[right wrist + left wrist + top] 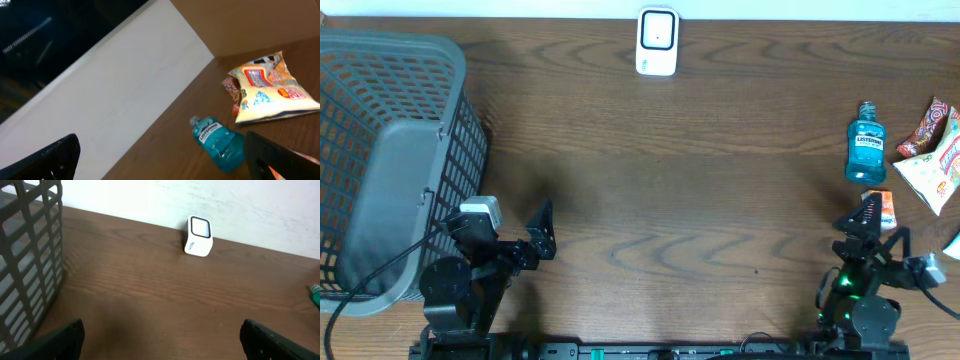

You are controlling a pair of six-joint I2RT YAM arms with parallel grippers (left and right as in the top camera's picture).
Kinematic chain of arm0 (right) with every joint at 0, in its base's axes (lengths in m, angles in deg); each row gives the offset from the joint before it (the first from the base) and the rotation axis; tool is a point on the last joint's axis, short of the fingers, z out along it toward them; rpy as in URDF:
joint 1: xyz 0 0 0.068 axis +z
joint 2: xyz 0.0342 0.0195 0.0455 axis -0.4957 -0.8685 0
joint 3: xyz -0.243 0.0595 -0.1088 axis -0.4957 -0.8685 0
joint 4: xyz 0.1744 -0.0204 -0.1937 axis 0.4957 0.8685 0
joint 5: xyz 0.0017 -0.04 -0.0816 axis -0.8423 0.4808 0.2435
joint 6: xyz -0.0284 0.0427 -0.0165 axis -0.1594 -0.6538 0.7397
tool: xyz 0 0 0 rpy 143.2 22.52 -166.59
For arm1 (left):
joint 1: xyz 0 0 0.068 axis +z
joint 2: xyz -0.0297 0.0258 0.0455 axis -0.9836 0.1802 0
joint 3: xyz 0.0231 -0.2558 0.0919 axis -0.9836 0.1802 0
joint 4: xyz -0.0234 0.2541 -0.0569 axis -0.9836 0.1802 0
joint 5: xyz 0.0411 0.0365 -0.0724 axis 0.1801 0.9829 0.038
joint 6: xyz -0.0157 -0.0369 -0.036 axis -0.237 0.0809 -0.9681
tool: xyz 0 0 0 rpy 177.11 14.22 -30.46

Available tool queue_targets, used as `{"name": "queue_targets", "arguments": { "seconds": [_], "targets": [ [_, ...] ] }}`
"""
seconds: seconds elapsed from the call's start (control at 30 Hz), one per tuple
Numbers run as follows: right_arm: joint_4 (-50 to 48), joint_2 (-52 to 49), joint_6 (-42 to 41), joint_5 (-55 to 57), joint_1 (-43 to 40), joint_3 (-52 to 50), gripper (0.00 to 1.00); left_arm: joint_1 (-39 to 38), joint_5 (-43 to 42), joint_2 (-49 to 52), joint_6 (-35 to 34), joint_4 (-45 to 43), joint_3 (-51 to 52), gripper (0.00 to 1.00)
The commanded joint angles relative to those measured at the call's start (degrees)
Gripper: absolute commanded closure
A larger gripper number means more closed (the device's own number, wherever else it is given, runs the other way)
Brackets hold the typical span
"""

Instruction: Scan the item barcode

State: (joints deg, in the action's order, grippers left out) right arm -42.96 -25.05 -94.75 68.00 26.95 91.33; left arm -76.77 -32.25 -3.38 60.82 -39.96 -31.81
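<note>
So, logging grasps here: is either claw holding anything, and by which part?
Nothing is held; left claw and right claw both stand open and empty.

A white scanner [199,236] stands upright on the brown table [150,290], close against the pale wall [240,205] behind it. Far left of the scanner, a grey basket [30,255] fills the frame edge. Well right of the scanner, a teal thing [315,294] peeks in, mostly cut off. Nearer the camera than the scanner, the left gripper [162,340] is spread wide, with only bare table between its dark fingertips [60,340].

"LISTERINE" read on label of blue mouthwash bottle [217,142]; print on snack bag [272,90] and scanner [199,236] illegible.
</note>
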Motion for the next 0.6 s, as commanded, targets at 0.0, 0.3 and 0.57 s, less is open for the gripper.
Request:
{"name": "queue_targets", "arguments": {
  "seconds": [0.0,0.3,0.57],
  "targets": [
    [-0.5,0.4,-0.9,1.0,-0.1,-2.8,0.01,-0.1,-0.5,-0.2,-0.1,-0.1,0.0,0.01],
    [4.2,0.4,-0.9,1.1,-0.1,-2.8,0.01,-0.1,-0.5,-0.2,-0.1,-0.1,0.0,0.01],
    [4.9,0.4,9.2,-1.7,-0.2,-2.8,0.01,-0.1,-0.5,-0.2,-0.1,-0.1,0.0,0.01]
  ]
}}
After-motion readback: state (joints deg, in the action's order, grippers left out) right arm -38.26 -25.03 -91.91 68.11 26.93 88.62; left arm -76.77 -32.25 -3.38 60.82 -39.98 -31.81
